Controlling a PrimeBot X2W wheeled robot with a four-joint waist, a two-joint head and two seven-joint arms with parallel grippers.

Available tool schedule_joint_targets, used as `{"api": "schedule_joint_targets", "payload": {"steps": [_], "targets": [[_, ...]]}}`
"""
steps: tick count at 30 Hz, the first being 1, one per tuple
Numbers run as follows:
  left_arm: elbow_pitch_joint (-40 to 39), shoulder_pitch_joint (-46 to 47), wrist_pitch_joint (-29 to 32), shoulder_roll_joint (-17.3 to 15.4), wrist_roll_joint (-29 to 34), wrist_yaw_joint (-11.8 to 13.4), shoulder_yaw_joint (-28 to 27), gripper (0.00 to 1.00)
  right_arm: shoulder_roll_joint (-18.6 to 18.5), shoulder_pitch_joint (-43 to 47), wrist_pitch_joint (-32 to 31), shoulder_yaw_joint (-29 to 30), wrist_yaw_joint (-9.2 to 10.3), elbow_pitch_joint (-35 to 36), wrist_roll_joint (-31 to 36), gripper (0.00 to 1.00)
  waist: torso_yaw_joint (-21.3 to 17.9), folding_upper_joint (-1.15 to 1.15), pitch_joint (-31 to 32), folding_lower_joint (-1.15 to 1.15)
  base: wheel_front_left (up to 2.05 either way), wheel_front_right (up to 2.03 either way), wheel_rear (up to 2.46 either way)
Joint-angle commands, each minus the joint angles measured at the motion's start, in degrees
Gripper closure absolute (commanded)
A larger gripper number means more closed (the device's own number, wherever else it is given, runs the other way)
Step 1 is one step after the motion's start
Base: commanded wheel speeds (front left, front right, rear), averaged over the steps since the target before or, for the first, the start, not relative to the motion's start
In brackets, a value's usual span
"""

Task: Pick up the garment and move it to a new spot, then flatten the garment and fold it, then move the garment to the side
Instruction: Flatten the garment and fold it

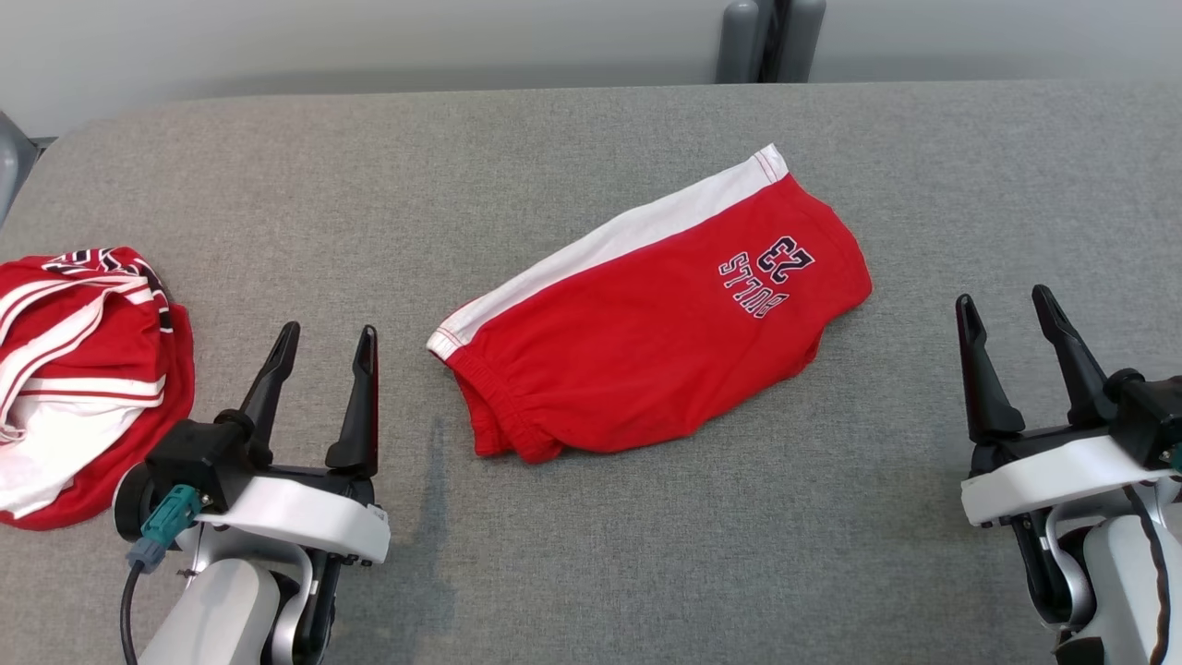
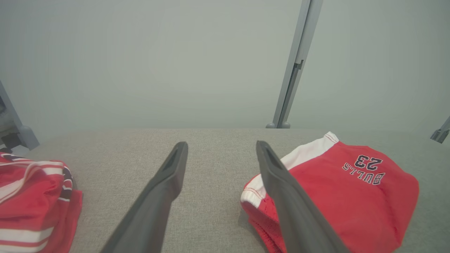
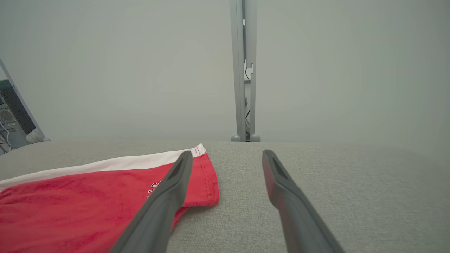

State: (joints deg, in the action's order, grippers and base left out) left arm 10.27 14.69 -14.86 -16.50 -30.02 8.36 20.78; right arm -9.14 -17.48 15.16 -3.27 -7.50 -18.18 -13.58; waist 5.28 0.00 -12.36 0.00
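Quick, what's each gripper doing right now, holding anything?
Left gripper: open, holding nothing.
Right gripper: open, holding nothing.

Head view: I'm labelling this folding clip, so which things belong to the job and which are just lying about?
Job: red fabric shorts with a white side stripe and BULLS 23 print, lying mid-table; open left hand; open right hand.
Lying about: crumpled red-and-white striped garment at the left edge; grey metal posts behind the grey cloth-covered table.
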Motion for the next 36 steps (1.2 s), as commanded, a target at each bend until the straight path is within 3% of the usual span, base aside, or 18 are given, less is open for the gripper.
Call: {"api": "schedule_joint_targets", "payload": {"steps": [1, 11, 18, 26, 36], "targets": [[0.12, -0.43, -0.21, -0.24, 0.31, 0.23, -0.28, 0.00, -0.16, 0.48, 0.12, 0.38, 0.02, 0.42, 0.28, 0.00, -0.18, 0.00, 0.24, 0.00, 0.00, 0.00, 0.00], [0.37, 0.04, -0.21, 0.28, 0.42, -0.10, 0.08, 0.00, -0.09, 1.40, -2.00, 1.89, 0.02, 2.48, 0.93, 0.00, 0.91, 0.00, 0.74, 0.00, 0.00, 0.00, 0.00], [-0.02, 1.27, -0.19, 1.10, 0.83, -0.67, 0.21, 0.00, -2.19, -4.86, -4.35, 3.94, 0.02, -0.53, 0.67, 0.00, 3.74, 0.00, -0.75, 0.00, 0.00, 0.00, 0.00], [0.63, 3.65, -0.20, 2.85, 1.39, -2.44, 1.04, 0.00, -5.23, -16.66, -7.68, 0.15, 0.03, -16.64, 0.89, 0.00, 8.24, 0.00, -4.16, 0.00, 0.00, 0.00, 0.00], [2.27, 4.80, -0.20, 5.17, 2.75, -4.29, 0.89, 0.00, -4.10, -23.41, -7.91, -6.82, 0.02, -34.96, -3.60, 0.00, 10.46, 0.00, -5.91, 0.00, 0.00, 0.00, 0.00]]}}
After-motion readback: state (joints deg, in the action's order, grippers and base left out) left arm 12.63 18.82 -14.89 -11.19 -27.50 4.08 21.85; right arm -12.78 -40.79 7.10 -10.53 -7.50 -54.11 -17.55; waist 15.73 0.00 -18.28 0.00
